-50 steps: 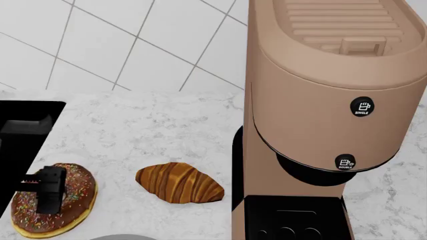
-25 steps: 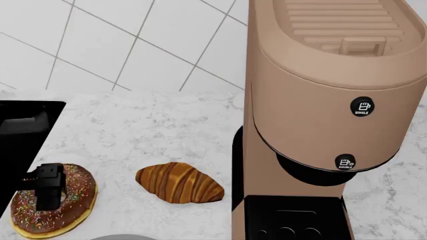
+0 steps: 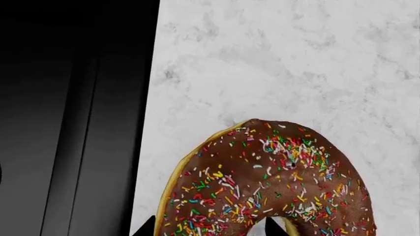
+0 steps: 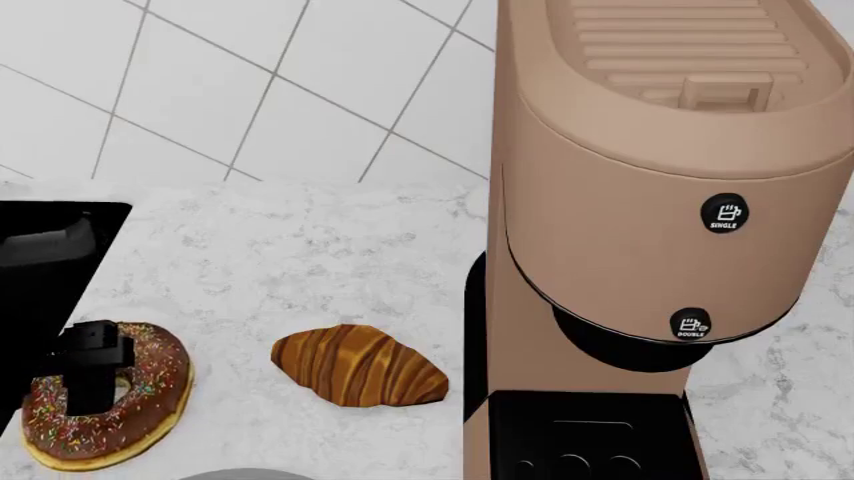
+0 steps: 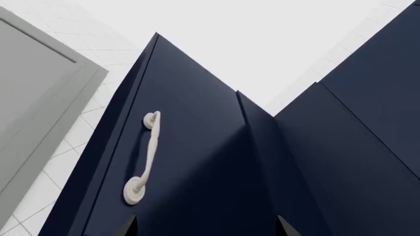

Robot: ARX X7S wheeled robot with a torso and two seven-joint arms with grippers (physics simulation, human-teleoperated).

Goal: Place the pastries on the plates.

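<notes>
The chocolate-iced sprinkled donut (image 4: 140, 395) lies at the counter's near left; the left wrist view shows it close up as donut (image 3: 276, 172). My left gripper (image 4: 94, 385) comes down on its left side. In the wrist view the left gripper (image 3: 208, 228) has one fingertip (image 3: 145, 228) outside the rim and the other in the hole, shut on the ring between them. The golden croissant (image 4: 358, 365) rests free to the donut's right. A sliver of a grey plate (image 4: 234, 474) shows at the bottom edge. My right gripper (image 5: 204, 228) is open, facing dark blue cabinet doors.
A tall tan coffee machine (image 4: 654, 200) fills the right half of the head view, its black base (image 4: 574, 435) close to the croissant. A black recessed panel (image 4: 40, 260) borders the marble counter (image 4: 294, 270) on the left, right beside the donut. White tiled wall behind.
My left gripper has shifted a little away from me and to the left over the donut, and the donut has moved slightly with it. The croissant has not moved.
</notes>
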